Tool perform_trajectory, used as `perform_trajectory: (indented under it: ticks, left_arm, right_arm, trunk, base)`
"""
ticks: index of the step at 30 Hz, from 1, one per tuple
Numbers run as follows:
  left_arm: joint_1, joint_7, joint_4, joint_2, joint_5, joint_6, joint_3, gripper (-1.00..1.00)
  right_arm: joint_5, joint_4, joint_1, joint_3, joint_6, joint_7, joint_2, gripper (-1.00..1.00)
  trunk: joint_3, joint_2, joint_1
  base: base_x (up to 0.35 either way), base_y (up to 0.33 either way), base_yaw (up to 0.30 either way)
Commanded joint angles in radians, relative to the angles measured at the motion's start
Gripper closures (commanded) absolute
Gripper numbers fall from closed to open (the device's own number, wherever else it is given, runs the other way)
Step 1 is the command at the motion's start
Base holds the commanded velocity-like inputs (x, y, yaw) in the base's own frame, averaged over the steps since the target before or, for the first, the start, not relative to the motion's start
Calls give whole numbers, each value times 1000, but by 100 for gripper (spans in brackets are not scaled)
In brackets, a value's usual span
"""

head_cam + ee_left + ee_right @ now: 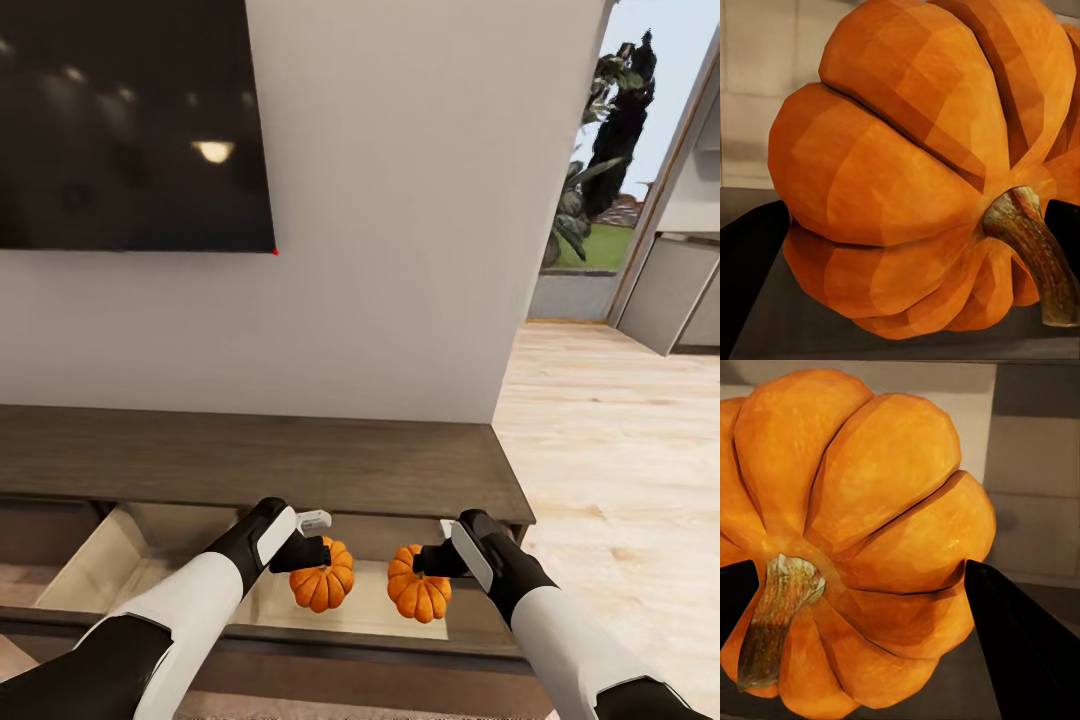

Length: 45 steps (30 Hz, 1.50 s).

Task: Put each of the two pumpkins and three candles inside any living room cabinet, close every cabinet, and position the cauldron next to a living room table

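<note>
1. Both white-sleeved arms reach from me; my left claw point(318, 545) is clamped on one ribbed bright-orange pumpkin point(323, 577), my right claw point(432, 553) on the other pumpkin point(419, 584).
2. Each hangs over the open pale-wood drawer point(110, 560) of the long dark-brown cabinet point(260, 460).
3. I judge neither is released yet; candles, closing and cauldron remain.

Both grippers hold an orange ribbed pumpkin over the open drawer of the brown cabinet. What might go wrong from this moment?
1. Left orange ribbed pumpkin and right orange ribbed pumpkin hang close together, so the left gripper and right gripper may bump.
2. Both are round; released, they may roll inside the pale open drawer.
3. They hang near the front edge of the dark-brown wooden cabinet, so lowering could clip it.
</note>
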Motion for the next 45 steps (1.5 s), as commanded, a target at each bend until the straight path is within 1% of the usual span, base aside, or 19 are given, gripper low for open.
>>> perform_trajectory:
  ticks: [1,11,30,36,45]
  left_arm:
    - [-1,7,-2,1,11,3,-7,100]
    - [-1,7,-2,1,10,3,-7,100]
    - [-1,7,-2,1,11,1,-7,100]
    - [-1,7,-2,2,11,1,-7,100]
    - [-1,8,-2,2,11,1,-7,100]
  right_arm:
    - [-11,-1,-1,4,3,-12,-1,100]
    - [-11,-1,-1,5,3,-12,-1,100]
    - [-13,-1,-1,5,2,-11,-1,100]
    - [-13,-1,-1,6,2,-12,-1,100]
    - [-12,-1,-1,6,2,-12,1,100]
  trunk:
    - [-4,-8,4]
    - [-35,-78,42]
    - [-35,-78,42]
    - [-35,-78,42]
    - [-35,-78,42]
  base:
    - [0,0,0]
    - [0,0,0]
    - [1,0,-37]
    - [167,0,0]
    - [16,0,0]
